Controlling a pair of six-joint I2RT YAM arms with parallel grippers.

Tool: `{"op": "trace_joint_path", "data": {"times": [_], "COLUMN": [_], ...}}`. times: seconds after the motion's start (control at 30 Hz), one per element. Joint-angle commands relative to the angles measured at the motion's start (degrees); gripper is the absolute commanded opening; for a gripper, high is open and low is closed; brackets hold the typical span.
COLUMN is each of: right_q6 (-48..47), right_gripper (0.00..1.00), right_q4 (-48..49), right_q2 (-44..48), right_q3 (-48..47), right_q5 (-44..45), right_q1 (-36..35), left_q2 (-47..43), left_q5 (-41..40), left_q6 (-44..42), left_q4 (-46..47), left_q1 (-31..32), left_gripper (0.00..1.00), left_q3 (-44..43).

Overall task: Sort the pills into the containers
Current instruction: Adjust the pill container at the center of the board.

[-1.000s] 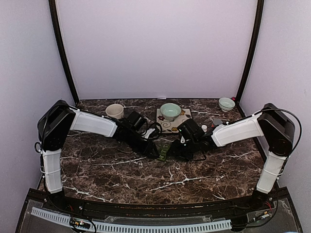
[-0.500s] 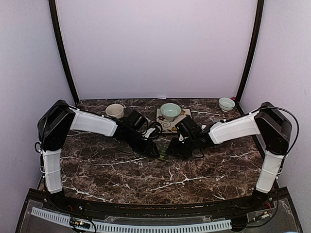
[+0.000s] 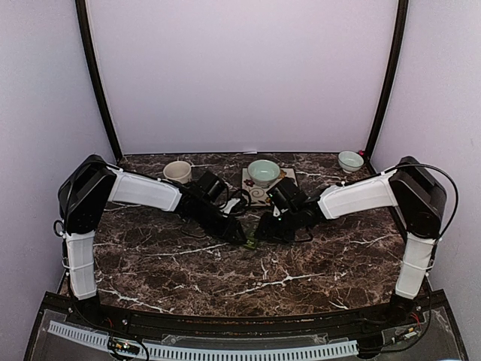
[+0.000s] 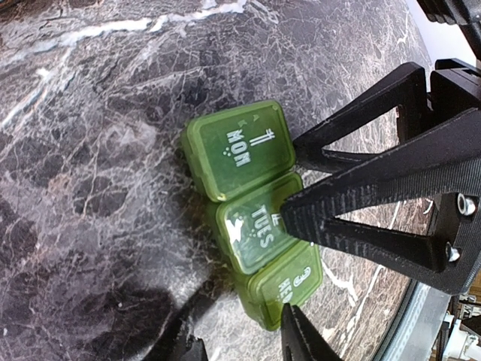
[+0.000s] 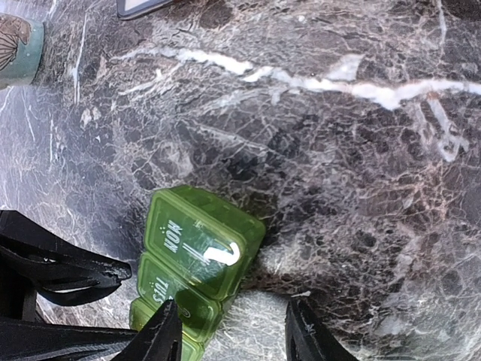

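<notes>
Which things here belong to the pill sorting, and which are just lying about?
In use:
pill box
left gripper
right gripper

Lying about:
mug
middle bowl
tile under it
corner bowl

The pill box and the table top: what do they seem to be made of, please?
The pill box looks like glossy translucent green plastic with moulded day labels. The table top: polished dark marble or an imitation, white-veined.
</notes>
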State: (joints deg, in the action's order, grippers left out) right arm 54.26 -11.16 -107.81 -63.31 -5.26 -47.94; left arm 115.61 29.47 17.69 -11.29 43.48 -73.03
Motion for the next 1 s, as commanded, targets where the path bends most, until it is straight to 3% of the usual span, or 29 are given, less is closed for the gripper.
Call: {"op": "trace_joint_path", "data": {"times": [0.0, 0.97], "right_q6": [-1.8, -2.2], "right_gripper": [0.47, 0.47], "right_q4": [-5.5, -5.6], "right_q2": [-2.8, -5.4], "right_q3": [0.3, 1.5], "right_q5": [2.2, -0.4], "right_q1": [0.3, 0.4], "left_q2": [0.1, 4.9], "left_q5": [-0.5, -4.5], "left_q6": [-1.1, -1.6], "left_q4": [-1.9, -5.0], "left_q1": [-0.3, 0.9], "left_gripper": [0.39, 0.34], "left_q3": [-1.1, -0.8]}}
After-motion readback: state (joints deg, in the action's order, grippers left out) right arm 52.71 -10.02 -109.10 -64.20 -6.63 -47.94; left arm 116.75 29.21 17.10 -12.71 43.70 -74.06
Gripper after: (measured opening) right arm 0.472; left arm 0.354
